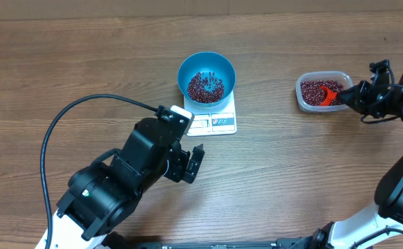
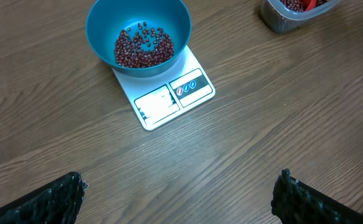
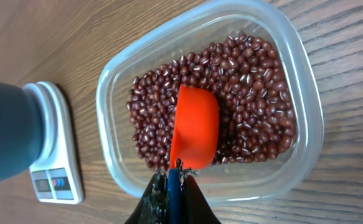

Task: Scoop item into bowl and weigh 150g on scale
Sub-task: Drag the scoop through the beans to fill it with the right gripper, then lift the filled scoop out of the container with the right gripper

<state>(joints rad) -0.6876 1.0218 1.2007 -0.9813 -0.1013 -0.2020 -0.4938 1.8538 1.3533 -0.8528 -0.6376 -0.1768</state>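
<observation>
The white scale [image 1: 222, 123] lies with its display edge nearest, round blue plastic bowl [image 1: 184, 69] on its far half holding a shallow maroon pile of beans [image 1: 206, 86], all beyond the left gripper [image 2: 180, 186], jaws spread wide. Over right, the right gripper [image 3: 174, 180] pinches the orange scoop [image 3: 195, 127] by its handle, cup pointing left into the clear tub [image 3: 104, 118] of beans.

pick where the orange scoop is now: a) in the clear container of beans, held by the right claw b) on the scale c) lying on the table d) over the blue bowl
a: the right claw is shut on the scoop, which sits among the beans in the clear container.
</observation>
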